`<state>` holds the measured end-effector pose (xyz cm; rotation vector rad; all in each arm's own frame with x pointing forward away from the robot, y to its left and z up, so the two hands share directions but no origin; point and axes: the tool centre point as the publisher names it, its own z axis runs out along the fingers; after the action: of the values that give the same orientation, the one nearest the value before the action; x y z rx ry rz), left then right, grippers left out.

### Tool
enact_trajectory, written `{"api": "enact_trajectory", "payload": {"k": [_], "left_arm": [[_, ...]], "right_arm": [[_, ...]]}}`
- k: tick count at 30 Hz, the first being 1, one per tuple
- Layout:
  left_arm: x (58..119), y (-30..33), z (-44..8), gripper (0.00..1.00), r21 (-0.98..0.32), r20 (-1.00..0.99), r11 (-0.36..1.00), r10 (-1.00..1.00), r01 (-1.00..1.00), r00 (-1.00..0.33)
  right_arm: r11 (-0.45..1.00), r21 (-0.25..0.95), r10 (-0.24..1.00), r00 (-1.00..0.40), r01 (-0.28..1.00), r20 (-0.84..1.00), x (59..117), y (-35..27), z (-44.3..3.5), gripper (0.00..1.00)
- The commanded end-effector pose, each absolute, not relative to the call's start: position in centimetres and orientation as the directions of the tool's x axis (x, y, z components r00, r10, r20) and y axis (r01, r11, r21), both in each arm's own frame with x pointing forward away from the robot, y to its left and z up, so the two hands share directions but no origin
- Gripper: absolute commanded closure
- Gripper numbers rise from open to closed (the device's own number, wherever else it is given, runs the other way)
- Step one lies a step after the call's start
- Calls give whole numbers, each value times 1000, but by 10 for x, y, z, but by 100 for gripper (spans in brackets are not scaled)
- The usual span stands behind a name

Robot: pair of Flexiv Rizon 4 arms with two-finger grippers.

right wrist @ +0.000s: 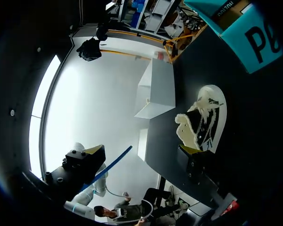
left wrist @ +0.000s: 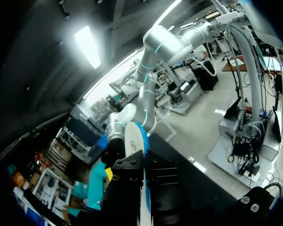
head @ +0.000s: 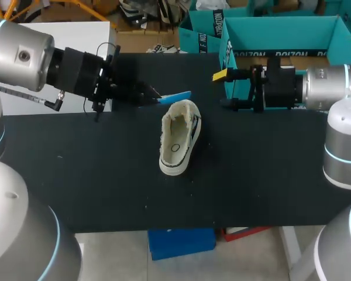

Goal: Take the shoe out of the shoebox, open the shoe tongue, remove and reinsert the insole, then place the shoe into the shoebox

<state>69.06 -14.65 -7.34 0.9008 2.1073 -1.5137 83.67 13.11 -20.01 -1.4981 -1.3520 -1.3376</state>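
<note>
One shoe (head: 178, 137) on table (head: 76, 175); one insole (head: 176, 96) clamped in left gripper (head: 154, 93)

We see white lettering on black bands along the teal shoebox (head: 281, 28), on its wall and its lid, and we leave it unread. Large dark characters stand on its outer side in the right wrist view. A ring mark inside the shoe (head: 176, 140) is too small to read.

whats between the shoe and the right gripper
Nothing: in the head view only bare black table separates the shoe from the open right gripper. The insole is off that line, held in the left gripper.
</note>
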Motion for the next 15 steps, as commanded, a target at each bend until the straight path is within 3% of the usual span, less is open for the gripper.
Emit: {"api": "enact_trajectory", "payload": {"k": [1,15], "left_arm": [[676,-147,-83,100,-613,-715,212,263,761,-648],[646,-126,-157,100,-273,-900,88,329,958,-287]], "right_arm": [[-210,133,241,-81,969,967,837,133,-201,0],[-210,133,241,-81,969,967,837,133,-201,0]]}}
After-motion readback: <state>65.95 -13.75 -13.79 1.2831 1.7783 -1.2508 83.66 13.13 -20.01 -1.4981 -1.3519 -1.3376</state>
